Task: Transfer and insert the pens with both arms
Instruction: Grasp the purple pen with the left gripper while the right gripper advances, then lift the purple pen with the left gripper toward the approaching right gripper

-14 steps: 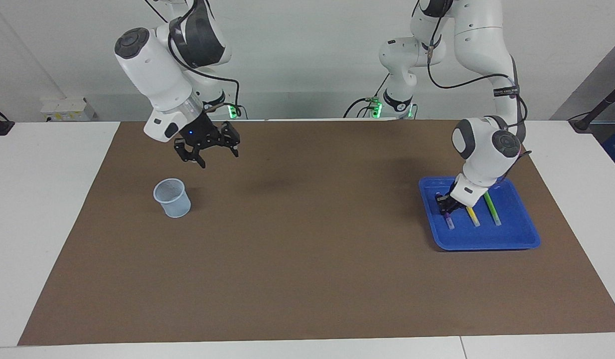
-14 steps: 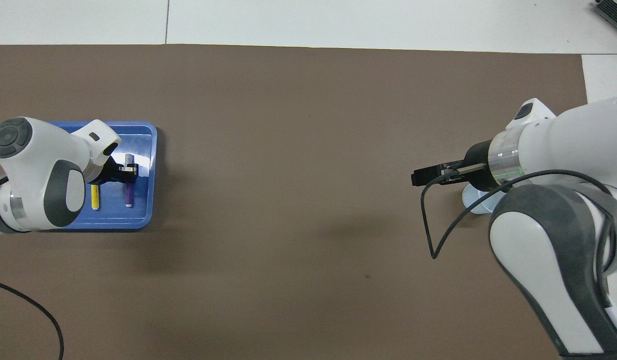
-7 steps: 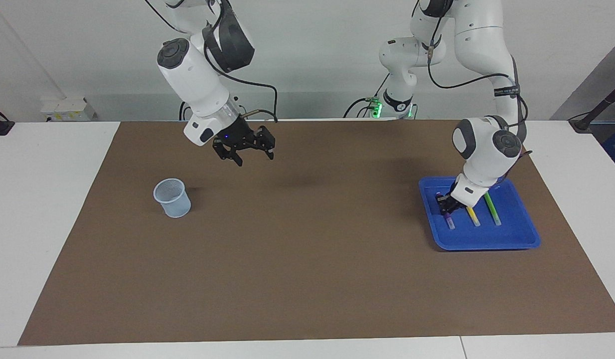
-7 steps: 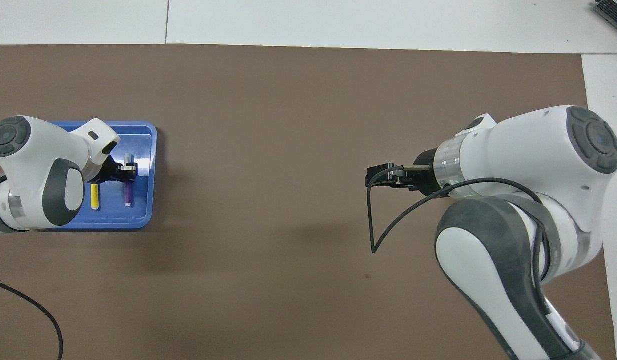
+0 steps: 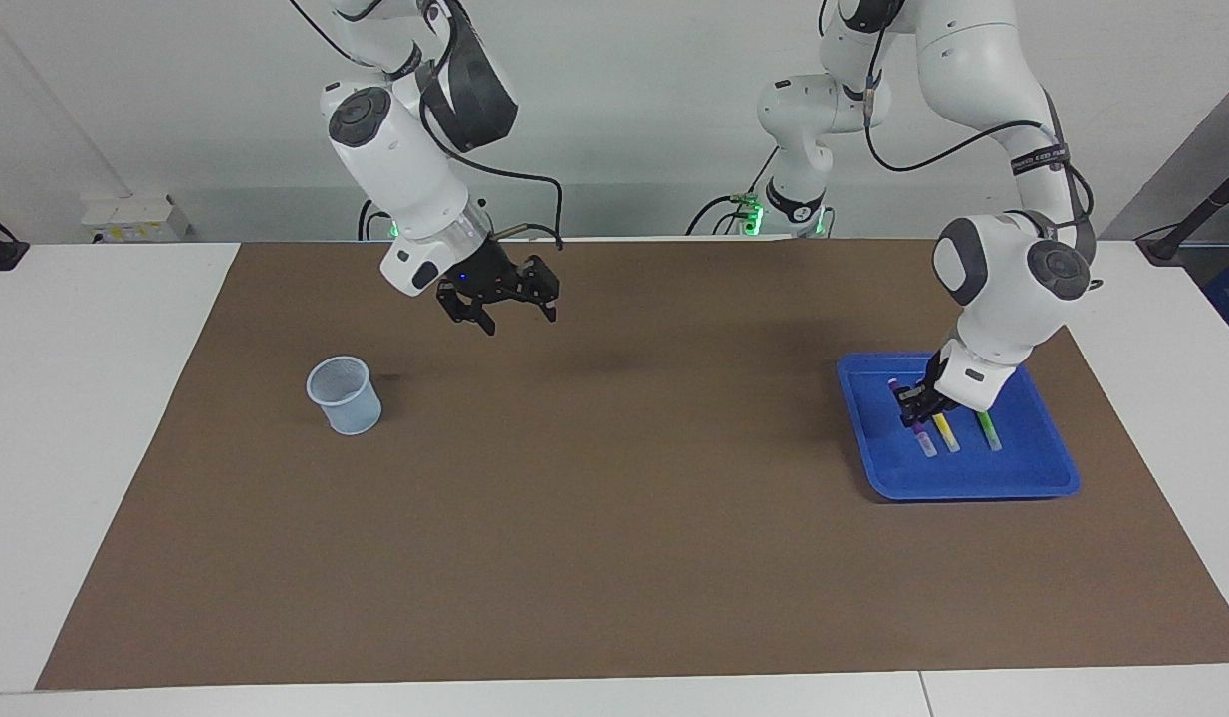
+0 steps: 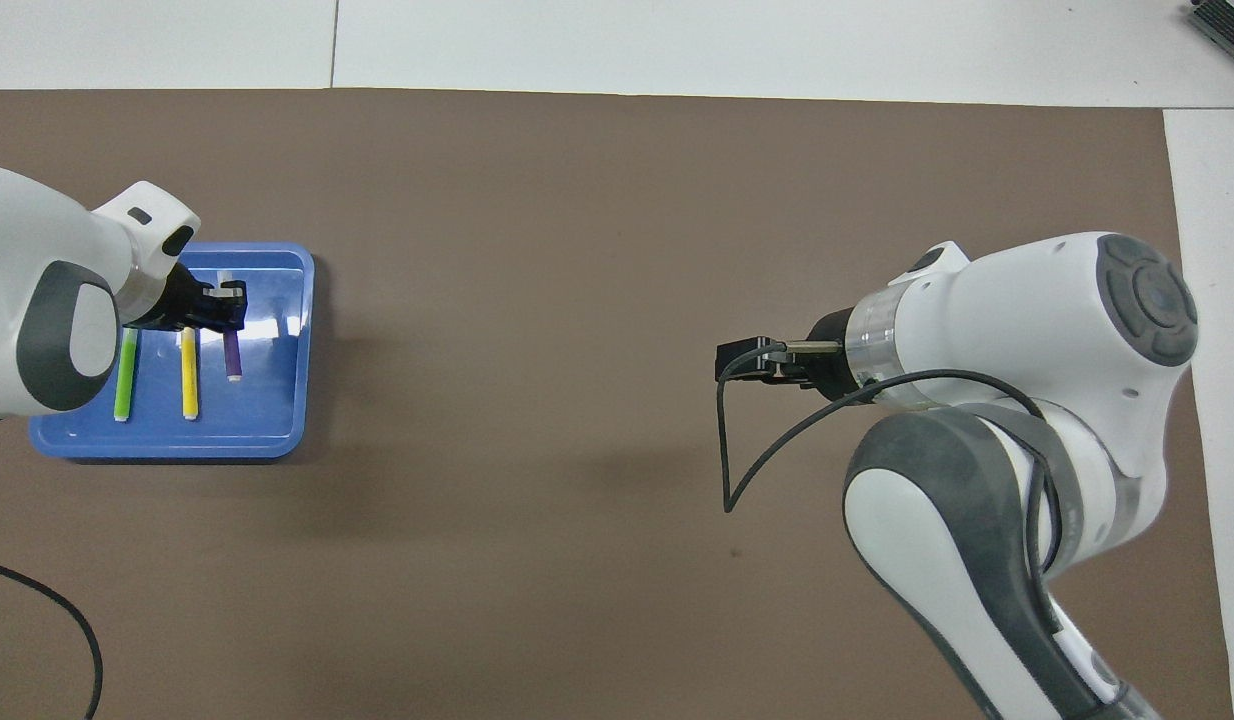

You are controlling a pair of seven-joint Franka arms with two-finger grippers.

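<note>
No readable text, labels, brands, numbers or signs on anything in view

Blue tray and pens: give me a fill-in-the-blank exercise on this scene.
The pen held in the left gripper is ____.
In the blue tray, the yellow pen lies between it and the ____ one.
The right gripper, over the brown mat, is ____.
The cup stands toward the ____ arm's end of the table.
Missing: purple, green, open, right.

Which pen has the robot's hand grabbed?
The purple pen. The left hand is shut on it, over the blue tray; the yellow pen and green pen lie free.
</note>
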